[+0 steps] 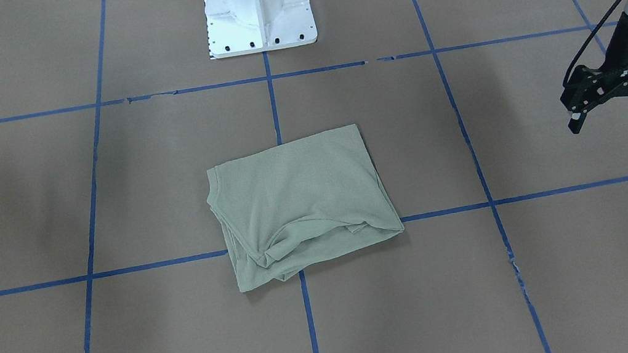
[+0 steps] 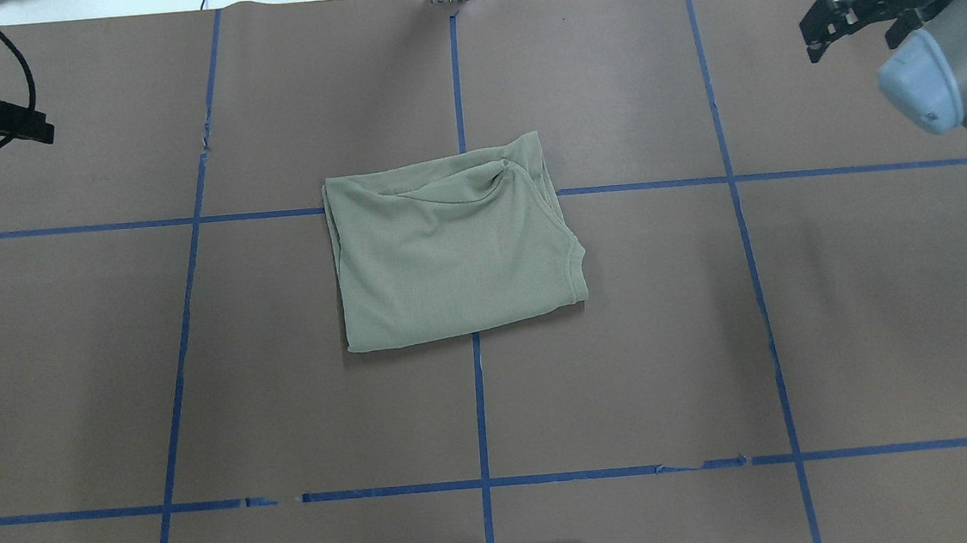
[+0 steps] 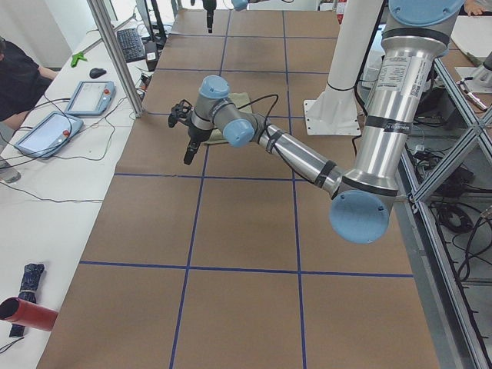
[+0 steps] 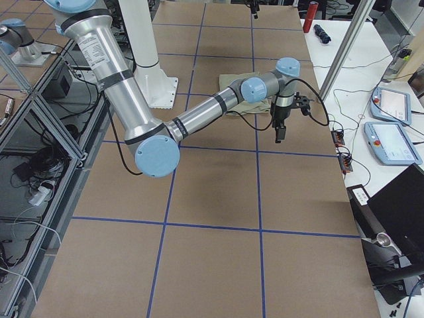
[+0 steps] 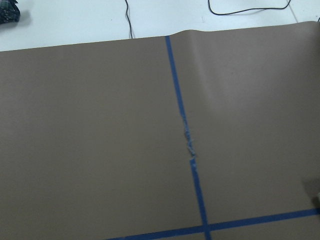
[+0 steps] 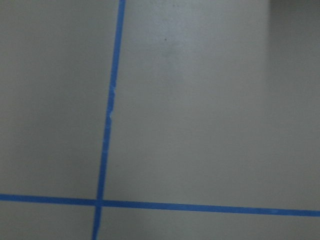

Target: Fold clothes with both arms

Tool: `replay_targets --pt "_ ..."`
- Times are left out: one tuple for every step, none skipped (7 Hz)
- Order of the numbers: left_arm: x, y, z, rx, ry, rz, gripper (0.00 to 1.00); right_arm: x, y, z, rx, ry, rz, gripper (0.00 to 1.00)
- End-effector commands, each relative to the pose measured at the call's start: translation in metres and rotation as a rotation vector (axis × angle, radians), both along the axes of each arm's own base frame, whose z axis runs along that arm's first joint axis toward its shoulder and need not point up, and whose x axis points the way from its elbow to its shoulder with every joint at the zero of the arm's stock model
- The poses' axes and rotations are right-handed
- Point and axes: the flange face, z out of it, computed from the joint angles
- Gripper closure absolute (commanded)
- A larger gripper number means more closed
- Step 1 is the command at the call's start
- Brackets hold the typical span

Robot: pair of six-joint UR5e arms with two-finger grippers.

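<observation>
Seeing sage-green shirt (image 1: 299,203) folded into a rough rectangle mid-table, lying over a crossing of the blue tape lines (image 1: 540,193), with bunched layers along the edge away from the pedestal base (image 1: 259,16). Reading left gripper (image 1: 605,125) as open: jaws spread, nothing held, hovering out at the robot's left side, well apart from shirt. Reading right gripper (image 2: 852,44) as open too: jaws apart, empty, up near the far right corner, well apart from shirt. Getting brown table cover (image 5: 100,150) and tape in both wrist views.
</observation>
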Motion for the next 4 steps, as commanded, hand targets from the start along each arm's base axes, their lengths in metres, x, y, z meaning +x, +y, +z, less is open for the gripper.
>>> replay_targets --pt "-0.018 0.036 0.016 0.001 -0.002 0.058 0.0 0.048 0.035 0.06 0.008 -0.012 -0.1 0.0" --pt "-0.033 0.038 0.007 -0.019 0.027 0.014 0.0 0.054 0.037 0.058 0.036 -0.038 -0.082 0.0" --pt "-0.05 0.051 0.004 -0.003 0.037 0.005 0.0 0.056 0.042 0.072 0.024 -0.036 -0.072 0.0" --pt "-0.062 0.048 0.016 0.0 0.01 -0.001 0.0 0.059 0.053 0.097 -0.009 -0.024 -0.075 0.0"
